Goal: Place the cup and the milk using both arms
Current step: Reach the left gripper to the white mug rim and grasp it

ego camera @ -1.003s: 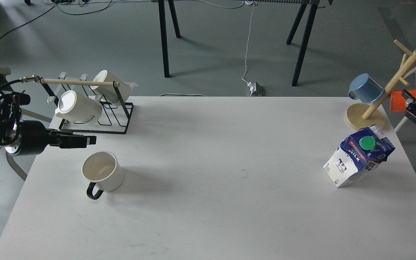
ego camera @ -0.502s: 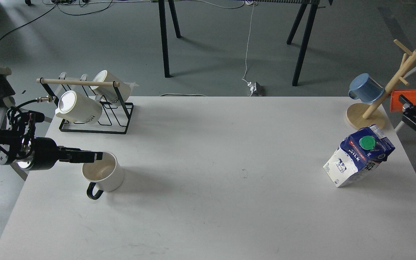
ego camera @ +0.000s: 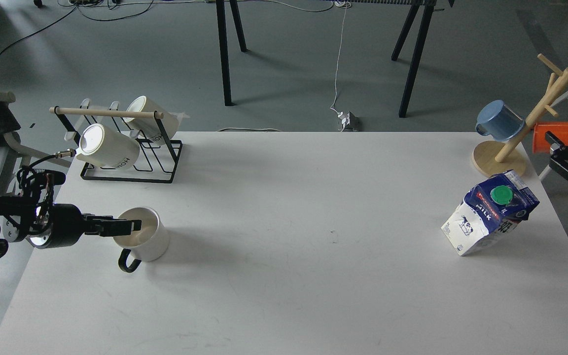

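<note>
A white cup [ego camera: 147,242] with a black handle stands upright on the white table [ego camera: 284,276] at the left. My left gripper [ego camera: 135,226] comes in steeply down from the left, and its tip lies over the cup's rim and opening. Its fingers overlap into one dark bar, so I cannot tell whether they are open. A blue and white milk carton [ego camera: 486,214] with a green cap stands upright near the right edge. My right gripper [ego camera: 556,154] hangs open and empty off the table's right edge, behind the carton.
A black wire rack [ego camera: 131,167] with two white mugs on their sides stands at the back left. A wooden mug tree [ego camera: 501,158] holding a blue cup [ego camera: 500,121] stands at the back right, with an orange cup [ego camera: 550,135] behind it.
My left gripper has come down and towards me from beside the rack until its tip is over the cup's rim. My right gripper has shifted only slightly. Cup and carton have not moved.
</note>
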Tool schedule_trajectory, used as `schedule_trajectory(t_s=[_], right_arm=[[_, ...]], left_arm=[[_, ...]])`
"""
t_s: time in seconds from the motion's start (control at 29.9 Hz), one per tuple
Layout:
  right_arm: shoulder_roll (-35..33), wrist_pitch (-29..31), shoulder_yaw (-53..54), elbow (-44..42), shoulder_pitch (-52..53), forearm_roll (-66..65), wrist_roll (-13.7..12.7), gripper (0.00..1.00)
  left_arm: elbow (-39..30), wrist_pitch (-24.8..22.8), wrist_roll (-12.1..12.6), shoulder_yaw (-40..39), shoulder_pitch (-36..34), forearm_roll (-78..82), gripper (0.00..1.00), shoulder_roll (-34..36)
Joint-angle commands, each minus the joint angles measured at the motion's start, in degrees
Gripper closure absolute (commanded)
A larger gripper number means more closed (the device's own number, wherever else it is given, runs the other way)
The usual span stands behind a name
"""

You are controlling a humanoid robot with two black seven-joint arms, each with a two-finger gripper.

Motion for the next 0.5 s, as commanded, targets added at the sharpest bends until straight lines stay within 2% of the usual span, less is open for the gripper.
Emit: schedule_trajectory(t_s=[0.0,0.07,0.1,0.17,0.2,0.3,0.47], right_arm=[[0.0,0.0,-0.02,-0.01,-0.12,0.0,0.0,0.01],[0.0,0.0,-0.02,-0.01,-0.21,0.0,0.0,0.01],[0.0,0.0,0.07,-0.01,-0.3,0.0,0.0,0.01],[0.0,0.0,0.07,-0.01,-0.47,0.0,0.0,0.01],[0.0,0.0,0.07,-0.01,-0.47,0.0,0.0,0.01],[0.0,0.0,0.16,-0.09,-0.47,0.0,0.0,0.01],[0.0,0.0,0.33,-0.18,-0.74,0.09,0.0,0.01]], left_arm=[[0.07,0.73,-0.01,0.0,0.28,-0.05,0.38,0.09],[0.07,1.34,-0.01,0.08,0.28,0.47,0.59,0.18],[0.07,1.78,-0.01,0.08,0.28,1.34,0.74,0.1],[-0.02,2.92,-0.01,0.0,0.36,3.1,0.92,0.01],[0.06,4.06,-0.01,0.0,0.37,3.55,0.97,0.01],[-0.02,8.28,-0.01,0.08,1.33,3.72,0.98,0.01],[-0.11,8.73,-0.01,0.08,1.42,3.73,0.98,0.27]])
